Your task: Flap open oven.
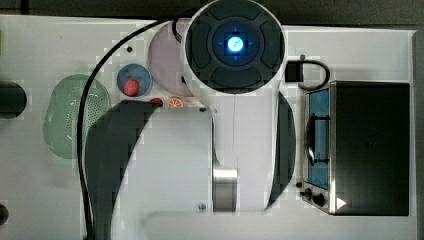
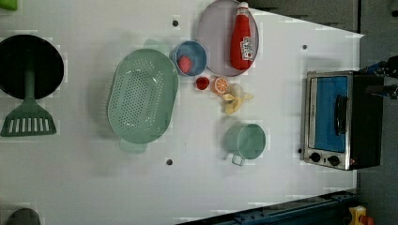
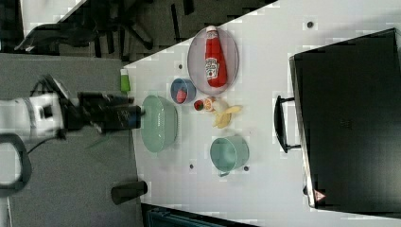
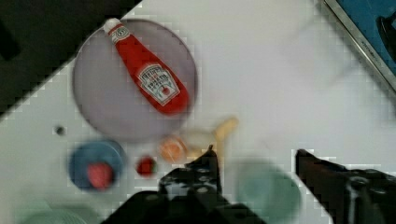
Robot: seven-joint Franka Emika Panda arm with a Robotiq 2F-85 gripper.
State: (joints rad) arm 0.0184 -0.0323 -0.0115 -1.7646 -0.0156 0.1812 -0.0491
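Gripper [image 4: 254, 156] is hanging above the white table [image 4: 261, 70] with its two black fingers [image 4: 205, 163] standing spread apart, nothing sitting between them. In the wrist view, a green mug [image 4: 268, 193] is lying in the gap between the fingers, well below them on the table. Just past the fingertips a peeled banana [image 4: 219, 133] and an orange slice [image 4: 173, 148] are lying; beyond those, a ketchup bottle [image 4: 149, 77] is resting flat on a grey plate [image 4: 100, 105]. To one side of the fingers a blue bowl [image 4: 95, 163] is holding a red fruit, with a small red piece [image 4: 146, 165] sitting beside it.

The oven [image 2: 340, 119] is standing well apart from the fingers, at the left view's right edge of the table. Its blue glass door [image 2: 331, 112] is sitting closed, dark bar handle [image 2: 341, 115] untouched, two black knobs [image 2: 324, 158] below the door in the left view. A green colander [image 2: 141, 96] is sitting on the far side of the mug from the oven, near the middle of the table.
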